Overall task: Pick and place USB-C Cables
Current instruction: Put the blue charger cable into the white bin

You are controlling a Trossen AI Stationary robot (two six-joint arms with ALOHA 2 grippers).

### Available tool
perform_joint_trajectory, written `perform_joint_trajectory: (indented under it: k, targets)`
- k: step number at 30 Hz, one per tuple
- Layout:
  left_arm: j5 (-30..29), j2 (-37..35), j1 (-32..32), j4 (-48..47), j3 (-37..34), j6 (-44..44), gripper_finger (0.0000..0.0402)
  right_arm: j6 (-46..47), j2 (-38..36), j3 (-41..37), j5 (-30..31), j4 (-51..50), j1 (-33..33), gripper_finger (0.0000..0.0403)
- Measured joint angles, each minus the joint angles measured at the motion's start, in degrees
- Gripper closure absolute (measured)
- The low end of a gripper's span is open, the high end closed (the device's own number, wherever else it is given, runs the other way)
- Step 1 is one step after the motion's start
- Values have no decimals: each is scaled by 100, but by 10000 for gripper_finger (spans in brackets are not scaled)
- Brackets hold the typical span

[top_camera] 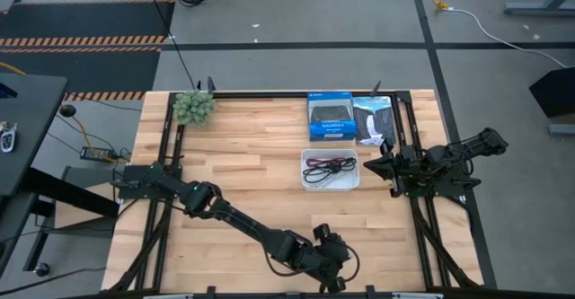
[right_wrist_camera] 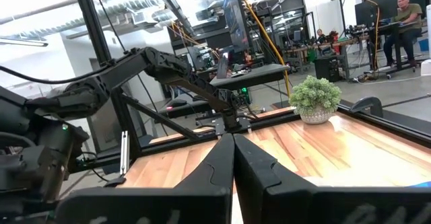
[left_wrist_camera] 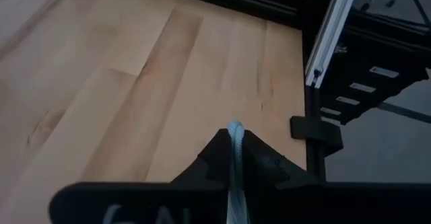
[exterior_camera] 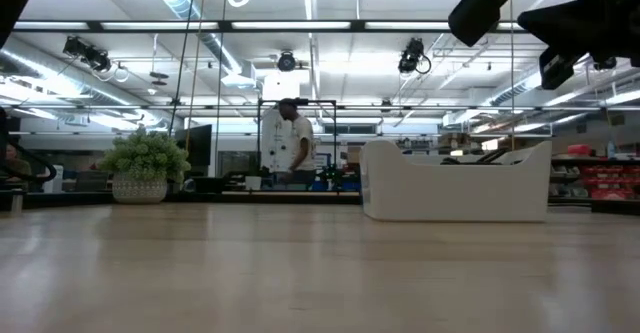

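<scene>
My left gripper [left_wrist_camera: 234, 135] hovers over the table's near edge [top_camera: 329, 256], shut on a white USB-C cable [left_wrist_camera: 234, 127]; only a small loop of it shows past the fingertips. A red cable [top_camera: 334, 162] and a black cable [top_camera: 323, 175] lie in the white tray [top_camera: 306, 184]. No grey-silver cable shows in any view. My right gripper [right_wrist_camera: 234, 138] is shut with nothing in it and waits just right of the tray [top_camera: 370, 162]. My left gripper pinches the white cable between its two fingers, and a bent loop [left_wrist_camera: 234, 126] pokes out just beyond the fingertips. The rest of the cable runs back between the fingers [left_wrist_camera: 217, 155] and is hidden by them. The loop is off the wood.
A blue box [top_camera: 330, 118] and a Yellowstone book [top_camera: 373, 119] lie beyond the tray near the far edge. A fuzzy green clump [top_camera: 193, 108] sits at the far left corner. Black frame rails [top_camera: 171, 155] run along both table sides. A person [exterior_camera: 296, 143] stands far behind.
</scene>
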Motion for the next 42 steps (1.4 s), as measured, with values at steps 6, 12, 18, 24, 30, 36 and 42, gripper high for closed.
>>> perform_joint_trajectory:
  k: [6, 12, 18, 24, 30, 36, 42]
  targets:
    - [-4, 0, 31, 7, 0, -15, 375, 0, 0, 0, 1, -1, -2, 389]
    - [-562, 0, 208, 18, 0, -79, 376, 0, 0, 1, 0, -1, -2, 389]
    - [-675, 0, 260, 31, 0, -140, 376, 0, 0, 0, 0, -1, -1, 389]
    - [-656, 0, 206, -24, 0, -136, 374, 0, 0, 0, 1, 0, -2, 389]
    - [-671, 0, 221, -24, 0, -136, 376, 0, 2, 2, 2, -2, 0, 389]
    - [-667, 0, 200, -25, -2, -134, 373, 0, 0, 0, 0, -1, -1, 389]
    - [-669, 0, 183, -25, -2, -138, 375, 0, 0, 0, 1, -2, -1, 389]
